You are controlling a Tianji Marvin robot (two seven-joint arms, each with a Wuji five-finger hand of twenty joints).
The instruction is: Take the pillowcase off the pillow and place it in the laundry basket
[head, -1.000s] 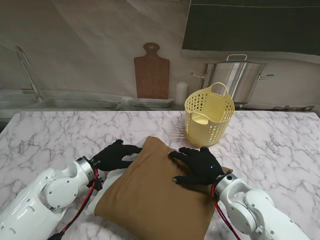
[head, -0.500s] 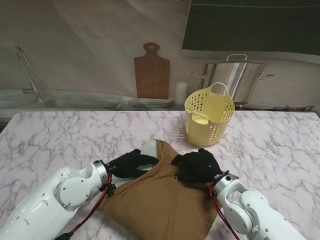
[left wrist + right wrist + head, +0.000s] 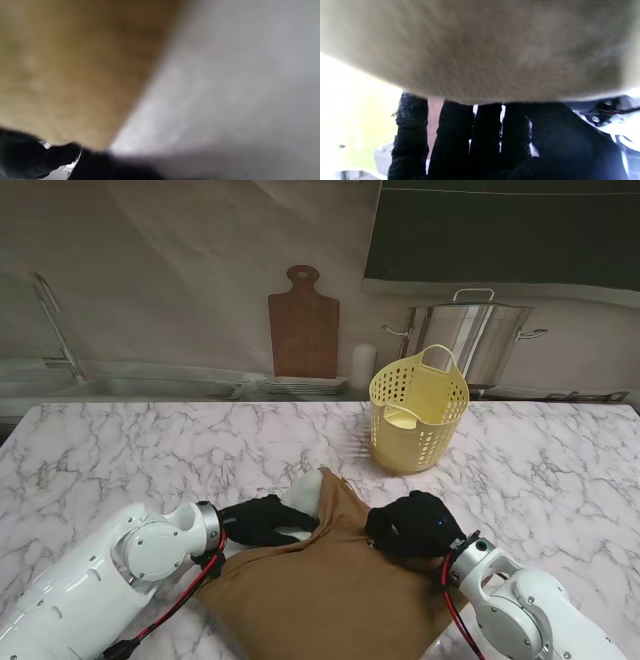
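Pillow peeks out beyond left hand fingers; right hand clamps the case — basket still waits.

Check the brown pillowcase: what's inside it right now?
A white pillow pokes out of the pillowcase at its far-left opening, beside the left hand. How far it runs inside is covered by fabric. The right hand bunches the case on top.
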